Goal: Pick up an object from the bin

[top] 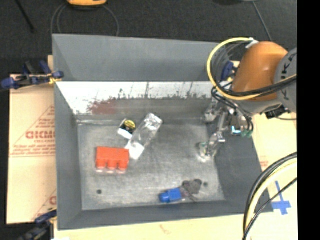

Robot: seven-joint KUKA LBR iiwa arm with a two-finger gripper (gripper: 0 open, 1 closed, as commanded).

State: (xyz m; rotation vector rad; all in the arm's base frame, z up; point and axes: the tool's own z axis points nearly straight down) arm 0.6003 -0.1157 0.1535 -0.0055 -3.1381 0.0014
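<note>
- Grey metal bin (150,59) is holding a few loose things, lying in two close groups on its floor.
- The end effector (206,151) is hanging low over bare floor in the right part of the bin, under the arm's orange cover (257,66); nothing is showing in its grasp, and I cannot tell whether it is released or clenched.
- Nearest to it, toward the front wall, a dark grey piece (192,186) is lying just beside a blue piece (170,196); together they are stretching roughly left to right.
- A red block (112,160) is sitting at the left, its long axis running left to right.
- A clear wrapper (144,134) is lying slantwise behind the red block, pointing from upper right to lower left, with a small black, yellow and white thing (126,127) touching its left side.
</note>
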